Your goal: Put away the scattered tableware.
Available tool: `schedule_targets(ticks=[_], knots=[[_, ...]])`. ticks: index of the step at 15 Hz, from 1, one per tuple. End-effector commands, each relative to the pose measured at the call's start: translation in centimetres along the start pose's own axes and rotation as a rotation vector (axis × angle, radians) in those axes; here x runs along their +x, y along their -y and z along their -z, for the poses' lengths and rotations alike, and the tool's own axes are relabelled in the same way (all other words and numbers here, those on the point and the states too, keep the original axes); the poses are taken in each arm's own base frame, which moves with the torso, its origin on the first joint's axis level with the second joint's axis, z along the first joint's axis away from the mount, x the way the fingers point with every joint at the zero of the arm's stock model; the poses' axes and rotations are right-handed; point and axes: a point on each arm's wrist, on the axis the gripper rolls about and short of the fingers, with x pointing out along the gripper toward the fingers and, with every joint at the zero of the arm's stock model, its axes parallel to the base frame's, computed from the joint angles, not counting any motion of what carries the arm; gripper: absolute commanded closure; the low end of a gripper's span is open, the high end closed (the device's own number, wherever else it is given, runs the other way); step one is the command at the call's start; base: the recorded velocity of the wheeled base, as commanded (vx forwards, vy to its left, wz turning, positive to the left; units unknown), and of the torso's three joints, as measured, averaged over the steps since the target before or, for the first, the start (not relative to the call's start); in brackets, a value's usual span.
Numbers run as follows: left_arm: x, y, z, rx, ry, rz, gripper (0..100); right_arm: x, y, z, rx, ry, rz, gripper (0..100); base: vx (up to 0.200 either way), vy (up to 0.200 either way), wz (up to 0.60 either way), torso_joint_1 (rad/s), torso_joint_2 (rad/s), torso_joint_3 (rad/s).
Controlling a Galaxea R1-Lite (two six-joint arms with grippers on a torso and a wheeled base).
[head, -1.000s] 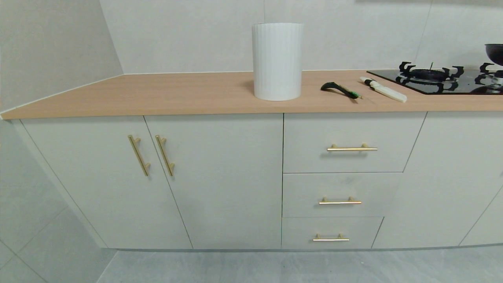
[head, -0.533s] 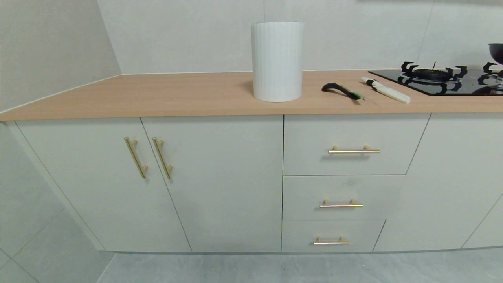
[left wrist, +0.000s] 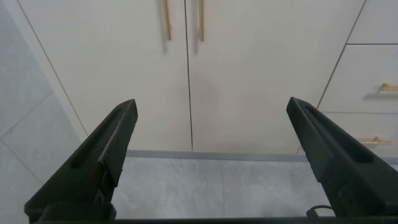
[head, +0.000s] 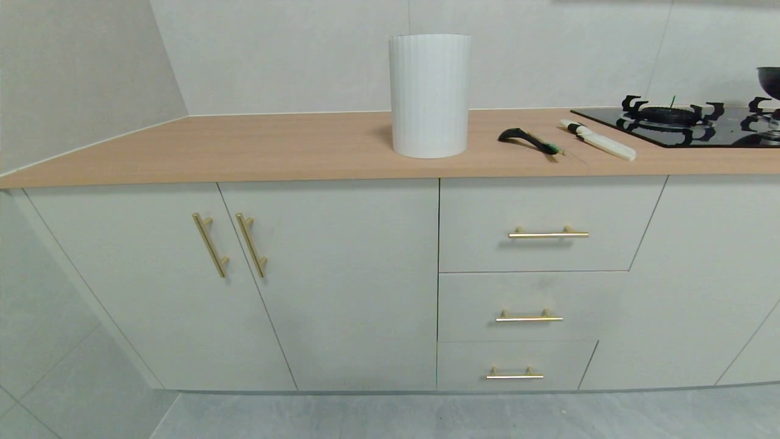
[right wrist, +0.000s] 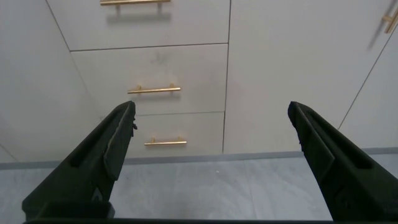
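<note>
On the wooden countertop (head: 244,146) stands a tall white ribbed holder (head: 429,94). To its right lie a black utensil with a green tip (head: 529,140) and a white utensil with a short black band near its far end. My left gripper (left wrist: 211,115) hangs low in front of the double cabinet doors (left wrist: 186,68), open and holding nothing. My right gripper (right wrist: 211,118) hangs low in front of the drawers (right wrist: 155,81), also open and holding nothing.
A black gas hob (head: 688,125) with pan supports sits at the counter's right end, a dark pot (head: 769,82) at its far edge. Below are two cabinet doors with gold handles (head: 231,244) and three drawers (head: 536,231). Grey tiled floor (head: 426,414) lies in front.
The whole head view has shifted slightly since a second ago, so the camera moved a little closer; the things on the counter lie as before.
</note>
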Motion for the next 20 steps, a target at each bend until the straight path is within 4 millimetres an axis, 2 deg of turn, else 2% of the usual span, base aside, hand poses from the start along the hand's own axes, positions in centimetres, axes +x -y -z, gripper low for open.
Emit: schedule_targets(ticks=[1,2,4,5,6,10,11,14,15,16,17,20], knots=[[0.0,0.0,0.0,0.0,0.0,0.0,0,0.0,0.0,0.0,-0.016,0.0,0.001,0,0.0,0.0,0.0,0.0,0.0,0.0],[0.0,0.0,0.0,0.0,0.0,0.0,0,0.0,0.0,-0.1,-0.024,0.003,-0.002,0,0.0,0.0,0.0,0.0,0.0,0.0],[0.0,0.0,0.0,0.0,0.0,0.0,0,-0.7,-0.2,-3.5,-0.003,0.075,-0.08,0,0.0,0.0,0.0,0.0,0.0,0.0],[0.0,0.0,0.0,0.0,0.0,0.0,0,-0.7,-0.2,-3.5,-0.003,0.075,-0.08,0,0.0,0.0,0.0,0.0,0.0,0.0],[0.0,0.0,0.0,0.0,0.0,0.0,0,0.7,-0.3,-3.7,-0.006,-0.06,-0.115,0,0.0,0.0,0.0,0.0,0.0,0.0],[0.0,0.0,0.0,0.0,0.0,0.0,0,2.6,-0.6,-4.3,-0.004,-0.217,-0.228,0,0.0,0.0,0.0,0.0,0.0,0.0],[0.0,0.0,0.0,0.0,0.0,0.0,0,4.1,-0.8,-5.7,-0.006,-0.288,-0.242,0,0.0,0.0,0.0,0.0,0.0,0.0],[0.0,0.0,0.0,0.0,0.0,0.0,0,7.6,-1.5,-8.2,-0.011,-0.394,-0.277,0,0.0,0.0,0.0,0.0,0.0,0.0],[0.0,0.0,0.0,0.0,0.0,0.0,0,9.4,-2.2,-9.0,-0.023,-0.447,-0.32,0,0.0,0.0,0.0,0.0,0.0,0.0],[0.0,0.0,0.0,0.0,0.0,-0.002,0,10.3,-2.5,-9.3,-0.026,-0.474,-0.331,0,0.0,0.0,0.0,0.0,0.0,0.0],[0.0,0.0,0.0,0.0,0.0,-0.002,0,12.8,-3.3,-9.5,-0.035,-0.55,-0.342,0,0.0,0.0,0.0,0.0,0.0,0.0],[0.0,0.0,0.0,0.0,0.0,0.0,0,18.4,-4.7,-7.7,-0.043,-0.645,-0.339,0,0.0,0.0,0.0,0.0,0.0,0.0]])
